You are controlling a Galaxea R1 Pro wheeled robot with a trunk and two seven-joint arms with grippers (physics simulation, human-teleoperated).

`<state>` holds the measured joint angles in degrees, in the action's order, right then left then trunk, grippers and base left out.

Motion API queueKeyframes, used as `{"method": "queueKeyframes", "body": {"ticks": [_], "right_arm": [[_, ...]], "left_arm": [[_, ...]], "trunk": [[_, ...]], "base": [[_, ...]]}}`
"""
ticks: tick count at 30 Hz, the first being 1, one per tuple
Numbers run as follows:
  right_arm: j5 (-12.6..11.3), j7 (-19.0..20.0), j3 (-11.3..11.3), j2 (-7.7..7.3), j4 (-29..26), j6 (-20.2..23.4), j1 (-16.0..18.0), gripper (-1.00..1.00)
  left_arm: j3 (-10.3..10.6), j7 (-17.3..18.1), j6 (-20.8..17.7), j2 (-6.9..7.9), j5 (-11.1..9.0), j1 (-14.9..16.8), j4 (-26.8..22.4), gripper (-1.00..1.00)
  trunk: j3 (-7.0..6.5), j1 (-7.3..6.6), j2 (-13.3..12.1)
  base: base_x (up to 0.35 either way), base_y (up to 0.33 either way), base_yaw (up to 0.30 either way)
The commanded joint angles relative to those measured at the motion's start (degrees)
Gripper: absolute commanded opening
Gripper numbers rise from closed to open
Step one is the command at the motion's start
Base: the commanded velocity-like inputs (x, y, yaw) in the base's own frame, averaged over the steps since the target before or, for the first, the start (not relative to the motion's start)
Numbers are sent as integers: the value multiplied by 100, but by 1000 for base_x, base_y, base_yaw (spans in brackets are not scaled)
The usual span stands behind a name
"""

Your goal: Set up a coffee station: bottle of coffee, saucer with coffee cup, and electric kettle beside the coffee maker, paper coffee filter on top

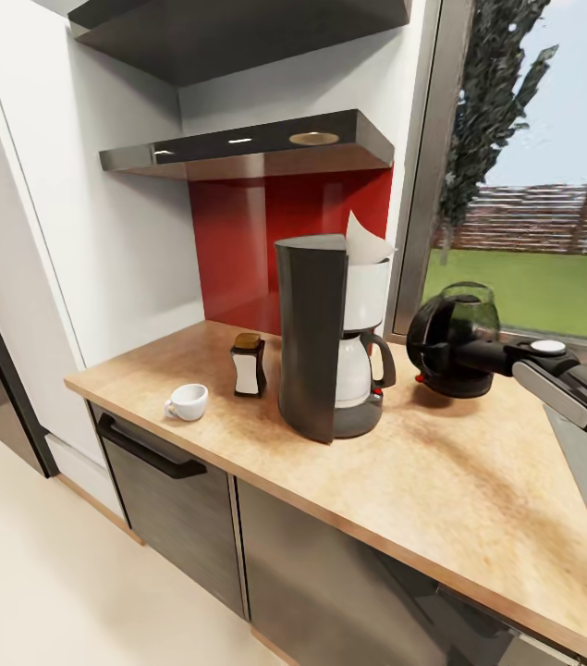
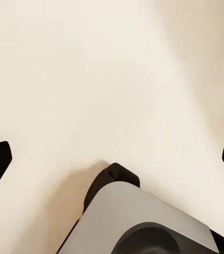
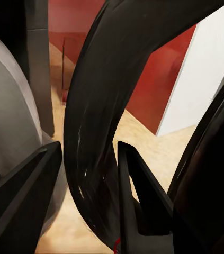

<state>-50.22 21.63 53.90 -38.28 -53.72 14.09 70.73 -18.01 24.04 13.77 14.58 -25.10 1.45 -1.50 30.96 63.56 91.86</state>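
- Countertop (image 1: pixel 441 481) of speckled light wood carries the coffee maker (image 1: pixel 316 342) near its middle, with the white paper coffee filter (image 1: pixel 367 240) poking up from its top.
- Bottle of coffee (image 1: pixel 249 364) stands just left of the machine; the coffee cup (image 1: pixel 188 401) sits further left, directly on the wood.
- Right gripper (image 3: pixel 88 174) has its two fingers around the electric kettle (image 1: pixel 455 338) handle, to the right of the coffee maker.
- Left gripper (image 2: pixel 112 159) hangs over pale floor (image 2: pixel 90 69), fingers spread wide, grasping nothing.
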Motion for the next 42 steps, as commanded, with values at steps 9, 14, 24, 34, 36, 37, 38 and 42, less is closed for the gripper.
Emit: {"method": "queueKeyframes", "body": {"ticks": [9, 14, 24, 34, 36, 37, 38, 42], "right_arm": [[-338, -1, 14, -4, 62, 2, 11, -100], [-537, -1, 15, -1, 64, -10, 11, -100], [-568, -5, 15, 13, 64, -6, 13, -100], [-568, -9, 15, 13, 64, -8, 12, -100], [-568, -7, 15, 16, 64, -10, 15, -100], [-568, -7, 15, 16, 64, -11, 13, -100], [-568, -5, 15, 15, 64, -11, 14, -100], [-568, -2, 15, 13, 64, -8, 13, -100]], "left_arm": [[-45, 31, 12, 1, 18, 3, 10, 100], [-45, 31, 12, 1, 16, 3, 10, 100], [-45, 31, 12, 1, 18, 4, 10, 100], [-45, 31, 12, 1, 18, 3, 10, 100], [-45, 31, 12, 1, 17, 4, 10, 100], [-45, 31, 12, 1, 19, 4, 10, 100], [-45, 31, 12, 1, 18, 5, 10, 100], [-45, 31, 12, 1, 15, 5, 10, 100]], "trunk": [[6, 0, 4], [6, 0, 4], [42, 43, 84], [114, 131, 244], [114, 131, 244], [114, 131, 244], [114, 131, 244], [150, 175, 325]], "base": [[0, 0, 0], [0, 0, 0], [0, 0, 0], [0, 0, 0], [0, 0, 0], [0, 0, 0], [0, 0, 0], [0, 0, 0]]}}
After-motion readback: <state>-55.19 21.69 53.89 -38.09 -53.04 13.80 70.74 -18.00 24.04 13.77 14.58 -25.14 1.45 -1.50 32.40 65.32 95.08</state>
